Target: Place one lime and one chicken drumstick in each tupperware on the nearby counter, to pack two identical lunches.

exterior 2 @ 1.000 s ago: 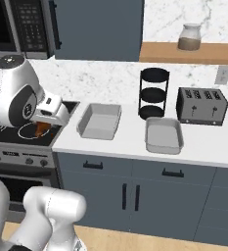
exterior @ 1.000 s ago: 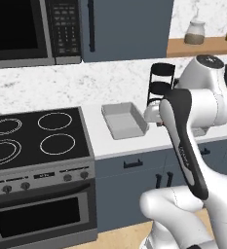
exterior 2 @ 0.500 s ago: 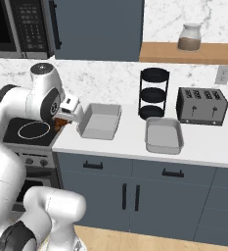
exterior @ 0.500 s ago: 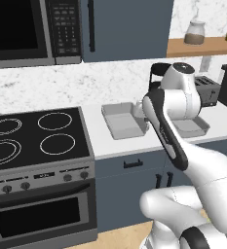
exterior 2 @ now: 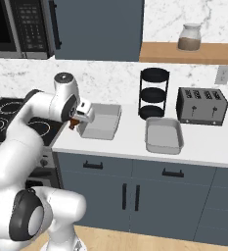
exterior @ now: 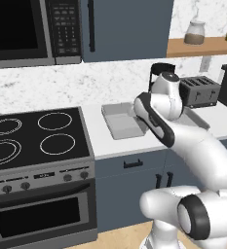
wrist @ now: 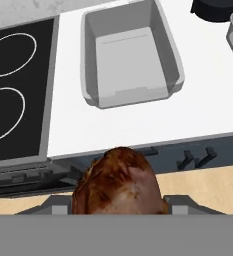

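**Camera setup**

Left base view: sits behind the arm, left side, looks forward and down across stove (exterior: pixel 32 141) and counter (exterior: pixel 98 141). Right base view: same height, from the right, faces the same counter (exterior 2: pixel 130 142), takes in more of the toaster (exterior 2: pixel 202 105) end. Both share the nearer tupperware (exterior: pixel 122 121) (exterior 2: pixel 101 121) and the arm. Hand view: looks steeply down on that tupperware (wrist: pixel 130 57) from close above the counter edge, stove (wrist: pixel 18 90) at left.

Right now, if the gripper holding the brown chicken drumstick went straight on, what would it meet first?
Probably the white counter at its front edge, just short of the empty light-grey rectangular tupperware beside the black stove; depth is unclear.
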